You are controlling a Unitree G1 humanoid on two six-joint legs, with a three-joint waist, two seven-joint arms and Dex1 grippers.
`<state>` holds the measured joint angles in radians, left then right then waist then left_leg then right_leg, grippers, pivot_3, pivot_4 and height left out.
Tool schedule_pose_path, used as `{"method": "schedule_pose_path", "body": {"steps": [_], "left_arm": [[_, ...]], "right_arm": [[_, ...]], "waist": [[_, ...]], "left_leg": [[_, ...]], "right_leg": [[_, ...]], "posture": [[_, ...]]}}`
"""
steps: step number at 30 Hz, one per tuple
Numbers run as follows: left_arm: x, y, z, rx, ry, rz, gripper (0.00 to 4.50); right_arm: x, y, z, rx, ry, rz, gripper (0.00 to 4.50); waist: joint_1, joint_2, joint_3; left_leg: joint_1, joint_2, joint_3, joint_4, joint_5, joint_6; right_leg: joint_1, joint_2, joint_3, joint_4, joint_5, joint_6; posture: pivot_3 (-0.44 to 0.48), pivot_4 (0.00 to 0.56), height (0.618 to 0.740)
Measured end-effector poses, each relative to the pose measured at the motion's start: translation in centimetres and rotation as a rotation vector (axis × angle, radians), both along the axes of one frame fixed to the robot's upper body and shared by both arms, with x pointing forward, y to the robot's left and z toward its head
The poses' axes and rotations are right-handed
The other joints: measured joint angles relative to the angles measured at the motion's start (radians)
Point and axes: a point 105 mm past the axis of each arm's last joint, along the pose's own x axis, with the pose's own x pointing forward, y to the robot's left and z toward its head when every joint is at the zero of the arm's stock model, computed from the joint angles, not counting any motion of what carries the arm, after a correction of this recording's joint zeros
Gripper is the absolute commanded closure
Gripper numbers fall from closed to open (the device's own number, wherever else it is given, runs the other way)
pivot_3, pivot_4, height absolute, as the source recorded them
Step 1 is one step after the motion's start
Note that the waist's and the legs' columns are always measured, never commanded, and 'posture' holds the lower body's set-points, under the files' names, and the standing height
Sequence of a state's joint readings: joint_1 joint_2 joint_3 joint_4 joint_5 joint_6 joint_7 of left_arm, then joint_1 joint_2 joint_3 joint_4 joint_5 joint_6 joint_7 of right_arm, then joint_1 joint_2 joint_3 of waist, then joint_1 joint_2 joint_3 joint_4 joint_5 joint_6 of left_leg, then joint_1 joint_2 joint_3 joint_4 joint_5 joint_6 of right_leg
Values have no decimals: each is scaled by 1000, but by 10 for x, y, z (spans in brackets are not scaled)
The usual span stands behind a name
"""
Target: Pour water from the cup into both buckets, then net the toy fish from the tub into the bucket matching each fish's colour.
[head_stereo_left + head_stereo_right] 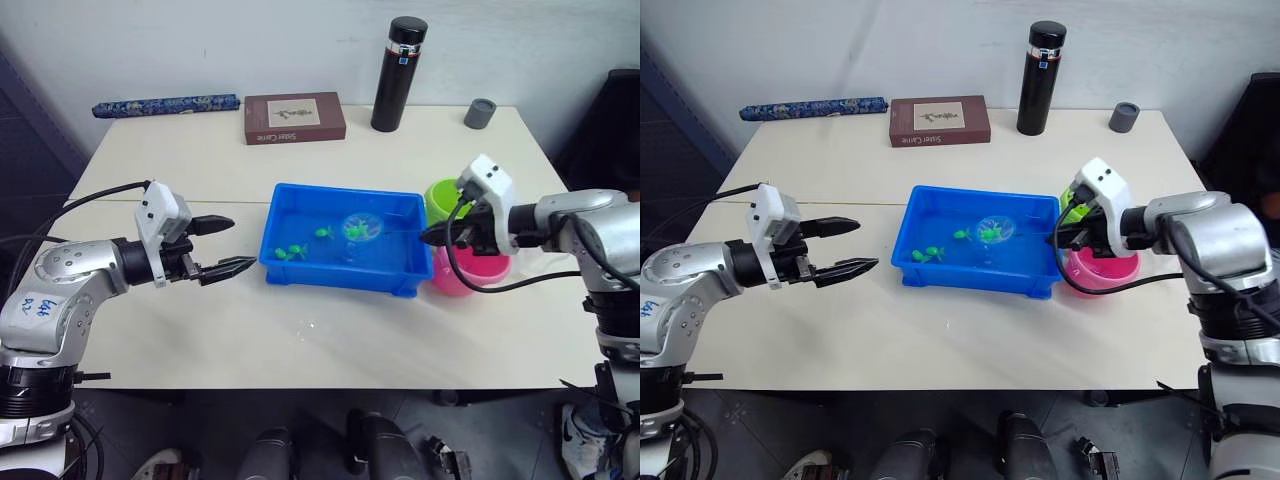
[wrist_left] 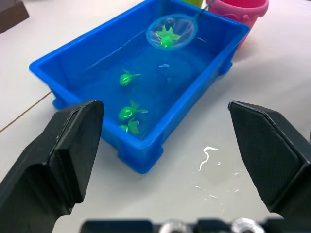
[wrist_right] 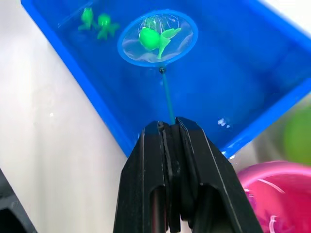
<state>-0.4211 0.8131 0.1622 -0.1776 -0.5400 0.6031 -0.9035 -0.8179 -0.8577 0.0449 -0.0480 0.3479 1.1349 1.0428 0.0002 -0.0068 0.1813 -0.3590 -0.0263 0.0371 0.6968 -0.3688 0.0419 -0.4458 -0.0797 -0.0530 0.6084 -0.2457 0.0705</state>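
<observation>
- Taking the shallow bright blue rectangular plastic tub (image 1: pixel 345 262) as your landmark, you see it at the middle of the pale desk (image 1: pixel 300 340), holding water.
- Your right gripper (image 3: pixel 171 127) sits at the tub's right end with its fingers closed on the thin dark handle of the small round net with a light blue rim (image 3: pixel 158 38).
- The net's hoop lies inside the tub, toward its far right part, with one green toy fish (image 3: pixel 154 39) in the mesh.
- Three more small green plastic fish (image 2: pixel 127 77) lie in the tub, toward its left half.
- The pink round plastic bucket (image 1: pixel 1105 270) stands just beside the tub's right end, below your right gripper; the lime green round plastic bucket (image 1: pixel 442 198) stands right behind it.
- Your left gripper (image 1: pixel 222 247) hovers over the desk to the left of the tub, close to it, fingers spread wide and holding nothing.
- A small splash of water (image 2: pixel 209 155) shines on the desk near the tub's front left corner.
- Behind the tub, at the desk's far edge, stand a tall black flask (image 1: pixel 398 74), a small grey cup (image 1: pixel 480 113) and a brown box (image 1: pixel 295 118).
</observation>
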Motion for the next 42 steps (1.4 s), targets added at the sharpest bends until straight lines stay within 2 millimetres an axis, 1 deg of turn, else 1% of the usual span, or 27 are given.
{"method": "schedule_pose_path", "body": {"steps": [2,3,4,6,12,18,21,23,25,27,31,34,38,42], "left_arm": [[5,-4,4,-7,-12,-27,67],[5,-4,4,-6,-15,-28,67],[7,-7,6,-3,-26,-45,67],[10,-9,6,6,-30,-60,67],[21,-18,8,-2,-40,-111,67],[26,-23,10,9,-53,-143,67],[28,-24,11,14,-59,-151,67],[30,-22,10,10,-55,-147,67],[30,-22,9,11,-51,-148,67],[30,-24,9,10,-55,-154,67],[30,-26,8,10,-53,-165,67],[30,-28,7,7,-54,-174,67],[30,-30,6,1,-54,-183,67],[32,-30,3,-13,-42,-180,67]], "right_arm": [[-2,-11,12,32,-37,-34,4500],[-3,-12,13,34,-41,-39,4500],[-4,-22,21,38,-75,-77,4500],[-3,-34,28,34,-112,-132,4500],[3,-72,23,17,-164,-290,4500],[14,-97,28,-56,-275,-416,4500],[16,-107,20,-152,-315,-448,4500],[16,-113,9,-251,-332,-448,4500],[16,-117,2,-333,-353,-438,4500],[15,-117,2,-406,-403,-419,4500],[12,-112,2,-643,-548,-321,4500],[9,-102,-1,-758,-642,-238,4500],[4,-97,-8,-949,-733,-124,4500],[4,-95,1,-1105,-856,-75,4500]], "waist": [[1,0,0],[1,0,0],[-1,0,0],[-1,0,0],[-1,0,0],[-3,0,0],[-2,0,0],[-1,0,0],[-1,0,0],[-1,0,0],[-1,0,0],[-1,0,0],[0,0,0],[-1,0,0]], "left_leg": [[-1,0,0,0,0,0],[-1,0,0,0,0,0],[-1,0,0,0,0,0],[-1,0,0,0,0,0],[-1,0,0,0,0,0],[-1,0,1,0,0,0],[-1,0,1,0,0,0],[-1,0,1,0,0,0],[-1,0,1,1,0,0],[-1,0,1,1,0,0],[-1,0,1,1,0,0],[-1,0,2,1,0,0],[-1,0,2,1,0,0],[-1,0,2,2,0,0]], "right_leg": [[0,0,0,0,0,0],[0,0,0,0,0,0],[0,0,0,-1,0,0],[0,0,0,-1,0,0],[0,0,0,0,0,0],[-1,1,0,0,0,0],[-1,1,0,0,0,0],[-1,1,0,0,0,0],[-1,1,0,0,0,1],[-1,1,0,0,0,1],[-1,1,0,0,0,1],[-1,1,0,0,0,1],[0,1,0,0,0,1],[0,2,0,1,0,1]], "posture": [[0,150,740],[0,150,740],[0,150,740],[0,150,740],[0,150,740],[0,150,740],[0,150,740],[0,150,740],[0,150,740],[0,150,740],[0,150,740],[0,150,740],[0,150,740],[0,150,740]]}}
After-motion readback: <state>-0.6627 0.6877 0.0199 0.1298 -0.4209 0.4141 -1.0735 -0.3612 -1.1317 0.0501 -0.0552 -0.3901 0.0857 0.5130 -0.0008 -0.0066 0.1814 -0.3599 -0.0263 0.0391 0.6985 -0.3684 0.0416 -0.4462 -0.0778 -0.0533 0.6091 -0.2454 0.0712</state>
